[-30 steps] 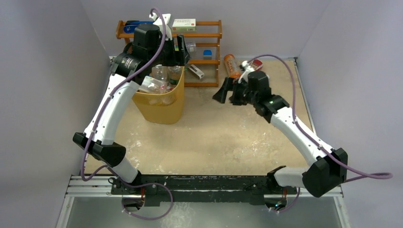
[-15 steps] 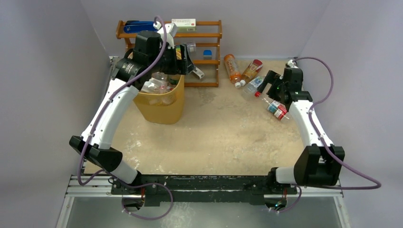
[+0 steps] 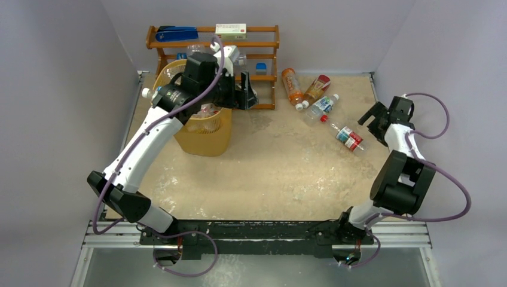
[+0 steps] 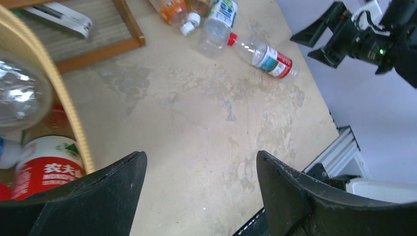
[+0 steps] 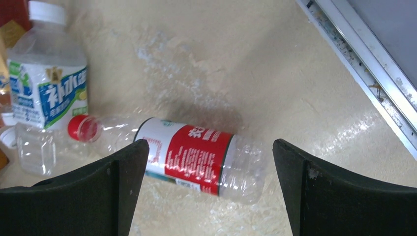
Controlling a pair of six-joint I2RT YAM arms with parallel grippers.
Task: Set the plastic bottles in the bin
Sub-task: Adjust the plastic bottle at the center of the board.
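The yellow bin [image 3: 206, 133] stands at the back left and holds several plastic bottles [image 3: 203, 111]. In the left wrist view its rim [image 4: 63, 93] shows, with a red-label bottle [image 4: 46, 169] and a clear one [image 4: 19, 93] inside. My left gripper [image 3: 248, 95] [image 4: 201, 160] hangs open and empty just right of the bin. Several bottles lie at the back right: an orange one [image 3: 291, 84], a brown-red one [image 3: 317, 87], a blue-label one [image 3: 321, 106] [image 5: 46, 88] and a red-label one [image 3: 348, 137] [image 5: 196, 156]. My right gripper [image 3: 372, 116] [image 5: 210, 145] is open, hovering over the red-label bottle.
A brown wooden shelf rack [image 3: 263, 45] [image 4: 129, 29] stands behind the bin, carrying a blue stapler [image 3: 176, 33] and a small box [image 3: 231, 30]. The grey side wall and a metal rail [image 5: 364, 73] run close by on the right.
My right arm swung from the middle of the table to the far right and now hovers over the red-label bottle. My left gripper moved right, off the bin, and its jaws widened.
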